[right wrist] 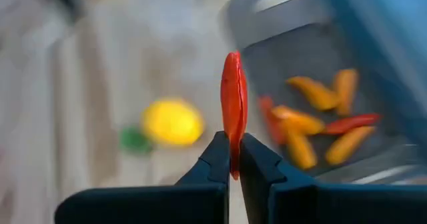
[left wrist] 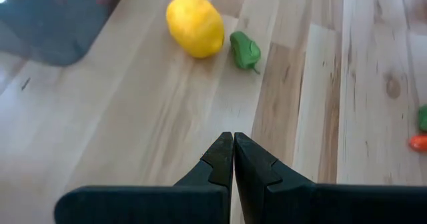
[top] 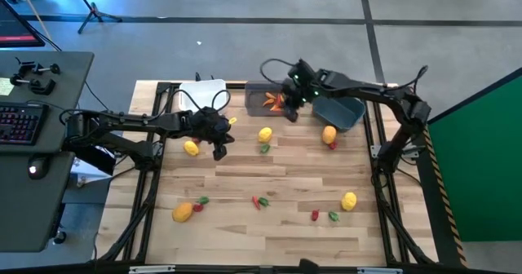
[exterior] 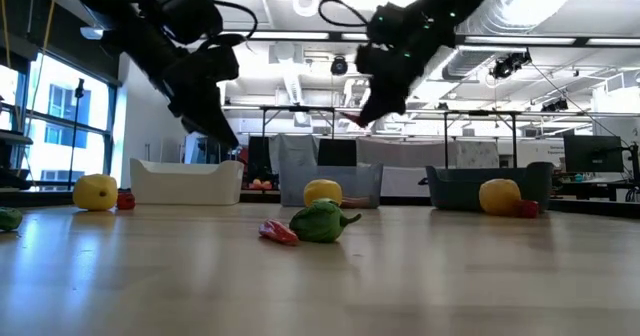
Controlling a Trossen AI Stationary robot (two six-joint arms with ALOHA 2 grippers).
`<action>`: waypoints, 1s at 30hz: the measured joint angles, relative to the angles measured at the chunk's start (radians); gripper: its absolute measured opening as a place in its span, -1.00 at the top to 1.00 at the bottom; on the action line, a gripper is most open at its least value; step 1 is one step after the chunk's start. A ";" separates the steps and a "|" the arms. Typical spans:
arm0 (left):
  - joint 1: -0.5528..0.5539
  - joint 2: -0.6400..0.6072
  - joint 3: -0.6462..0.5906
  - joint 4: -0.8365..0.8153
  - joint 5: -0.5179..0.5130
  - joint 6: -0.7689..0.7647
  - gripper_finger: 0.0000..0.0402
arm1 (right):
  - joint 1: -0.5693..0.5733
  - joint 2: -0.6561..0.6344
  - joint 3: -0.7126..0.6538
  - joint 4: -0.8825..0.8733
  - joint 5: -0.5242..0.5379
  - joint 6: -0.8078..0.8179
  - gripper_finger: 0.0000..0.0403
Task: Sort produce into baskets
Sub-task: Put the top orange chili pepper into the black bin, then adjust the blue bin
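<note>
My right gripper (right wrist: 233,144) is shut on a slim red chili (right wrist: 233,97). In the high view it (top: 291,116) is at the near right corner of the translucent grey bin (top: 263,99), which holds several orange and red pieces (right wrist: 313,117). The dark teal bin (top: 338,113) is to its right and the white bin (top: 200,95) to its left. My left gripper (top: 218,152) is shut and empty above the table (left wrist: 233,143), to the right of a yellow fruit (top: 191,148). Ahead of it lie another yellow fruit (left wrist: 195,25) and a green piece (left wrist: 245,51). My right gripper pinches the red chili between its two fingers by one end (right wrist: 233,159). The rest of the chili sticks out past the fingertips, in line with the fingers. The chili is lifted clear of the table and the bin.
Loose produce lies on the wooden table: a yellow-orange fruit (top: 329,134) with a red bit by the teal bin, a yellow fruit (top: 349,201), an orange-yellow fruit (top: 183,212), and small red and green bits (top: 259,201) along the near half. A desk with a keyboard (top: 20,123) stands at the left.
</note>
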 joint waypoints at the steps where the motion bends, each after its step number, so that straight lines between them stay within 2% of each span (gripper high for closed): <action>1: 0.000 0.000 0.000 0.006 -0.005 -0.002 1.00 | 0.000 0.020 0.030 -0.003 0.033 0.031 0.99; 7: 0.000 0.000 0.000 0.049 -0.010 -0.053 1.00 | -0.029 0.202 0.226 -0.104 0.089 0.124 0.99; 12: 0.000 0.000 0.000 0.050 -0.010 -0.081 1.00 | -0.061 0.353 0.390 -0.227 0.088 0.122 0.97; 16: -0.001 0.000 0.000 0.050 -0.009 -0.082 1.00 | -0.085 0.469 0.522 -0.366 0.074 0.108 0.88; 21: -0.001 0.000 0.000 0.050 -0.009 -0.091 1.00 | -0.102 0.536 0.652 -0.436 0.072 0.100 0.67; 28: -0.001 0.000 0.000 0.049 -0.009 -0.138 1.00 | -0.101 0.538 0.743 -0.486 0.070 0.083 0.24; 30: -0.001 0.000 0.000 0.049 -0.009 -0.142 1.00 | -0.101 0.536 0.772 -0.531 0.065 0.066 0.17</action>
